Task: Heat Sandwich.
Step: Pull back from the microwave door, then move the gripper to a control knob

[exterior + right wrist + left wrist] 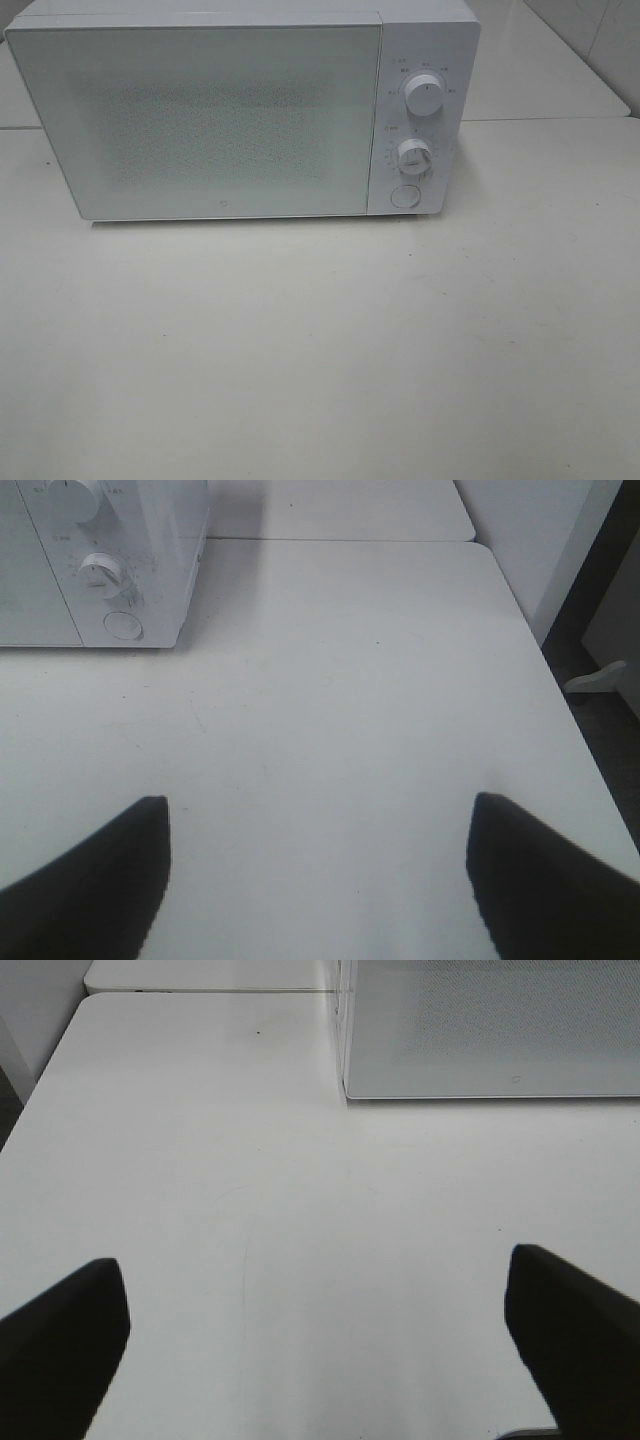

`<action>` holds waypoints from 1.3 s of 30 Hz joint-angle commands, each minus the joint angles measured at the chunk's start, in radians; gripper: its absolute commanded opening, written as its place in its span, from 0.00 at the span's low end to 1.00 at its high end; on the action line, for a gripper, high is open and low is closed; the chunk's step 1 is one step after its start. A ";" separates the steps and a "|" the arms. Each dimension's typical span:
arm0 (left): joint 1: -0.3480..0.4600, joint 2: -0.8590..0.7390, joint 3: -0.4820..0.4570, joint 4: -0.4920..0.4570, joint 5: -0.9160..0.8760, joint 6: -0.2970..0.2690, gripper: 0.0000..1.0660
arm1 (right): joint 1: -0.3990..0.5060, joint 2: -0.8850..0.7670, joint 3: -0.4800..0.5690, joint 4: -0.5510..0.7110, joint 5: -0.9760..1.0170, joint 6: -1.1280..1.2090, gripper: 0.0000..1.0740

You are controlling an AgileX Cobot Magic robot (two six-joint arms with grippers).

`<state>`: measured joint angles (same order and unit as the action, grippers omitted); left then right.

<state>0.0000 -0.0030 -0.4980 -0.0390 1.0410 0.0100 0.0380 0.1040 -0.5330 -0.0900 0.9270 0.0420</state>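
The sandwich is out of view in every frame. A white microwave (240,110) stands at the back of the table with its door shut; two dials and a round button (404,196) sit on its right panel. Neither arm shows in the exterior view. In the left wrist view my left gripper (320,1350) is open over bare table, its dark fingertips (60,1340) wide apart, short of the microwave's front corner (345,1090). My right gripper (320,880) is open too, nothing between its fingers, with the microwave's control panel (110,590) ahead and to one side.
The white table (320,350) runs to an edge on the right in the right wrist view (560,700), with dark floor beyond. A second table surface (540,70) lies behind the microwave.
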 commanded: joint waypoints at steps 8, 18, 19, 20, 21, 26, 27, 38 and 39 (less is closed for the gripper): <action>0.000 -0.027 0.003 -0.006 -0.005 0.001 0.91 | -0.003 0.171 -0.007 0.000 -0.279 -0.003 0.71; 0.000 -0.027 0.003 -0.006 -0.005 0.001 0.91 | -0.003 0.352 -0.007 0.001 -0.450 0.001 0.71; 0.000 -0.027 0.003 -0.006 -0.005 0.001 0.91 | -0.003 0.374 -0.007 0.001 -0.471 0.001 0.71; 0.000 -0.027 0.003 -0.006 -0.005 0.001 0.91 | -0.003 0.419 -0.007 0.001 -0.509 0.003 0.71; 0.000 -0.027 0.003 -0.006 -0.005 0.001 0.91 | -0.003 0.440 -0.007 0.001 -0.532 0.004 0.71; 0.000 -0.027 0.003 -0.006 -0.005 0.001 0.91 | -0.003 0.535 -0.007 0.001 -0.645 0.011 0.71; 0.000 -0.027 0.003 -0.006 -0.005 0.001 0.91 | -0.003 0.555 -0.007 0.002 -0.664 0.013 0.71; 0.000 -0.027 0.003 -0.006 -0.005 0.001 0.91 | -0.003 0.761 -0.007 0.028 -0.897 0.024 0.71; 0.000 -0.027 0.003 -0.006 -0.005 0.001 0.91 | -0.003 0.780 -0.007 0.028 -0.918 0.031 0.71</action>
<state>0.0000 -0.0030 -0.4980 -0.0390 1.0410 0.0100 0.0380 0.8430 -0.5330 -0.0650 0.0800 0.0500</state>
